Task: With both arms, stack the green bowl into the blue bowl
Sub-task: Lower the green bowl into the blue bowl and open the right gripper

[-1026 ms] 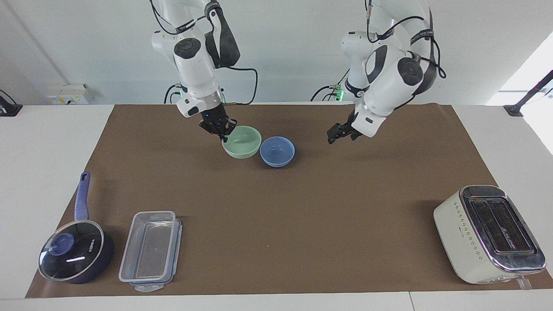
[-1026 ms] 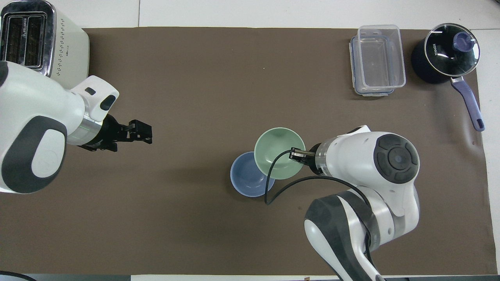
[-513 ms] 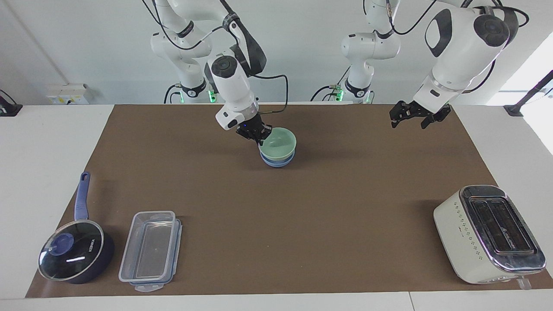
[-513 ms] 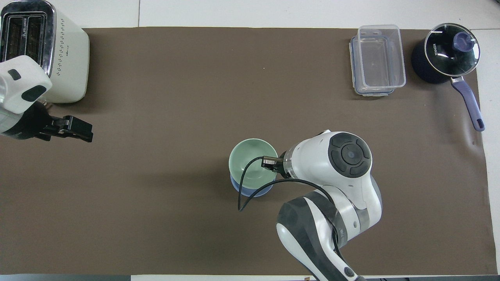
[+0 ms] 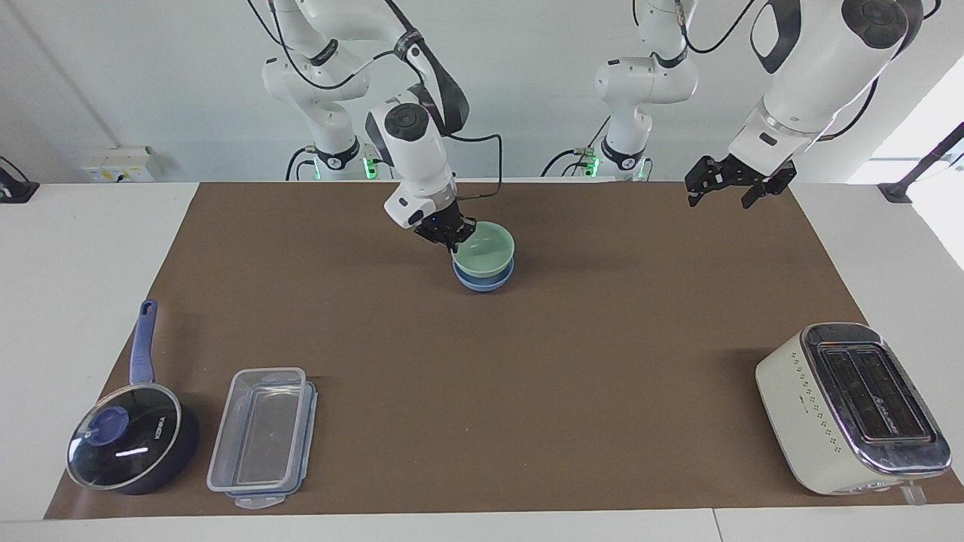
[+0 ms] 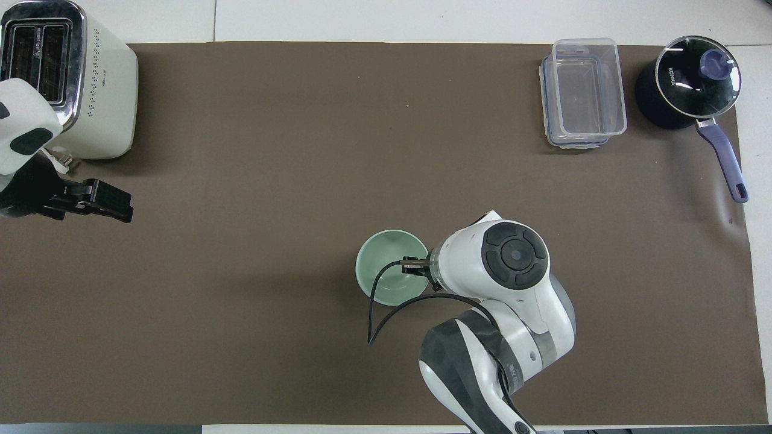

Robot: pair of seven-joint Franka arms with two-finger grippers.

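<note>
The pale green bowl (image 5: 486,251) sits nested in the light blue bowl (image 5: 484,281) on the brown mat, near the robots' edge at mid-table. My right gripper (image 5: 453,235) is shut on the green bowl's rim on the side toward the right arm's end. In the overhead view the green bowl (image 6: 388,269) covers the blue bowl, and the right gripper (image 6: 416,267) is at its rim. My left gripper (image 5: 733,188) is open and empty, raised over the mat's corner at the left arm's end; it also shows in the overhead view (image 6: 108,204).
A white toaster (image 5: 851,406) stands far from the robots at the left arm's end. A clear lidded container (image 5: 263,436) and a dark blue saucepan with glass lid (image 5: 132,444) stand far from the robots at the right arm's end.
My right gripper carried the green bowl from beside the blue bowl over it and lowered it in. My left arm drew back and rose toward its own end of the table.
</note>
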